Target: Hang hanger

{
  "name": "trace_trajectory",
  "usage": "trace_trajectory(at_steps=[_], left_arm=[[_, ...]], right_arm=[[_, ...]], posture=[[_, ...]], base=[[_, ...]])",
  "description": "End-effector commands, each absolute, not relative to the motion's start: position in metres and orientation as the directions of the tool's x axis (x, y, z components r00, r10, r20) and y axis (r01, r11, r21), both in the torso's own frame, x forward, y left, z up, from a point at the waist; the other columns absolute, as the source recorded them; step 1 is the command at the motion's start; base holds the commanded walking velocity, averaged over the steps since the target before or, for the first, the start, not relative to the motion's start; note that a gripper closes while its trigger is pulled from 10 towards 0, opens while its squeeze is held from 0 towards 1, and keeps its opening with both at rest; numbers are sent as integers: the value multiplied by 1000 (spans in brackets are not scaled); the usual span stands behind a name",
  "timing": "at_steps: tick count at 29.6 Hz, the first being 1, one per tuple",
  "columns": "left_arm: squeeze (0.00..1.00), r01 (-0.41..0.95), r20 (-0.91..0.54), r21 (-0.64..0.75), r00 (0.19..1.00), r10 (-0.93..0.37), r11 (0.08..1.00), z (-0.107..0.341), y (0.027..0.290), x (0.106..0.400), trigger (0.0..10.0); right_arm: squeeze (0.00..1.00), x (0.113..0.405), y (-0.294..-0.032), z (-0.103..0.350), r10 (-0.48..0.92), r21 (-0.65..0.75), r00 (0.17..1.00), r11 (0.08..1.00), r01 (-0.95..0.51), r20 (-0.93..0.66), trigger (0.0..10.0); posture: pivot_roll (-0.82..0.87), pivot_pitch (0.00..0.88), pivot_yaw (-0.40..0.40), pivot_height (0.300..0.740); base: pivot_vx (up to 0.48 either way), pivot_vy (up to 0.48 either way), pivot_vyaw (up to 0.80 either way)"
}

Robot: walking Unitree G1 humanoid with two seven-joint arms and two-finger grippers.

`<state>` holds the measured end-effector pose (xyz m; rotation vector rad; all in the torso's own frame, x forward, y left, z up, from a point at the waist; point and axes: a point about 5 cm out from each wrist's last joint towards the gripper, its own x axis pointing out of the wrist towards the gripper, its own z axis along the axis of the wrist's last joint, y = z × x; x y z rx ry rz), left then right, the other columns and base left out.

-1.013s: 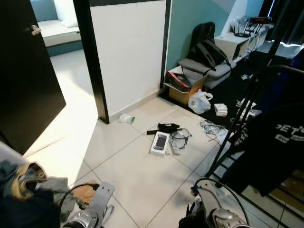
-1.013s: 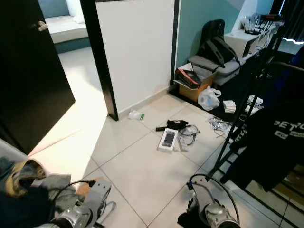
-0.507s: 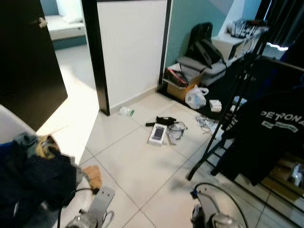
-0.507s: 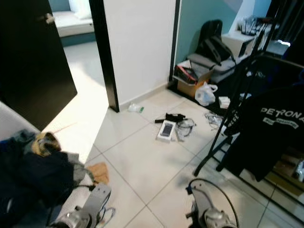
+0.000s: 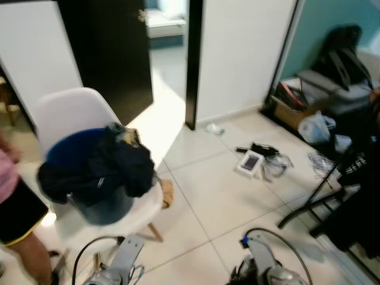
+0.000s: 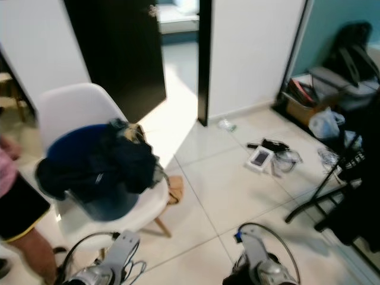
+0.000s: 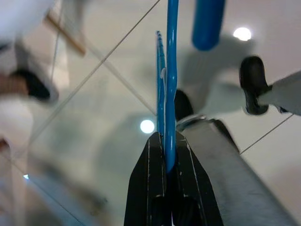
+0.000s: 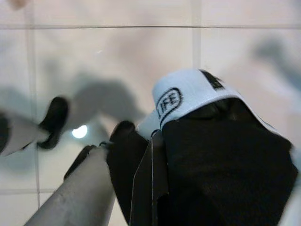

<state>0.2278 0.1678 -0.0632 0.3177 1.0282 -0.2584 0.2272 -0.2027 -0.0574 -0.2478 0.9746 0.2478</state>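
In the left wrist view my left gripper (image 7: 164, 139) is shut on a thin blue hanger (image 7: 171, 70), which stands edge-on out of the fingers above the tiled floor. In the right wrist view my right gripper (image 8: 153, 146) is shut on a black garment (image 8: 225, 160) with a white printed band (image 8: 188, 96); the cloth hides most of the fingers. Both silver arms (image 5: 122, 267) (image 5: 267, 273) hang low at the bottom of the eye views. The black clothes rack (image 5: 317, 199) stands at the right edge with a dark garment (image 5: 362, 202) on it.
A white chair (image 5: 65, 110) on the left carries a blue basket (image 5: 101, 205) heaped with dark clothes (image 5: 113, 163). A person's leg (image 5: 18, 219) is at the far left. A white box (image 5: 249, 161), cables (image 5: 274, 166), a plastic bag (image 5: 314, 126) and a doorway (image 5: 166, 35) lie ahead.
The camera has swung left: the chair with the basket now sits in the middle left, a person's leg has come in, and the rack has slid to the right edge.
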Motion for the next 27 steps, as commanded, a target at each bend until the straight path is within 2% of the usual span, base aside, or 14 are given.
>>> trace_trajectory(at_steps=[1, 8, 27], left_arm=[[0, 354, -873, 130, 484, -62, 926, -65, 168, 225, 10000], [0, 361, -862, 133, 502, -71, 923, -63, 166, 228, 10000], [0, 376, -847, 160, 528, -69, 913, -60, 167, 232, 10000]], right_arm=[[0, 225, -208, -58, 87, -106, 525, 939, -327, -846, 10000], [0, 224, -208, -58, 108, -101, 507, 925, -367, -855, 10000], [0, 227, -206, -56, 125, -105, 503, 909, -403, -855, 10000]], posture=[[34, 0, -24, 740], [56, 0, -47, 740], [49, 0, -43, 740]], base=[[0, 0, 794], [0, 0, 794], [0, 0, 794]])
